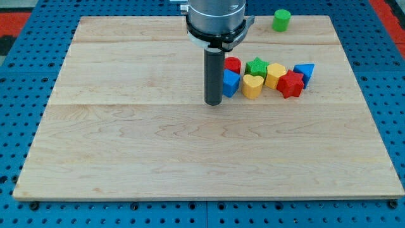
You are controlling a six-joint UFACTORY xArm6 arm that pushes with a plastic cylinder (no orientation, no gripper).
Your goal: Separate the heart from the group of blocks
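A yellow heart block (252, 86) lies in a tight group right of the board's middle. Around it are a blue cube (230, 82) on its left, a red cylinder (233, 64), a green star (256, 66), a yellow hexagon-like block (275, 75), a red star (290, 84) and a blue triangle (305, 72). My tip (214, 102) rests on the board just left of and slightly below the blue cube, the rod covering the cube's left edge. The heart is about a block's width to the right of my tip.
A green cylinder (281, 19) stands alone near the board's top edge at the right. The wooden board (126, 145) sits on a blue pegboard surface (19, 95).
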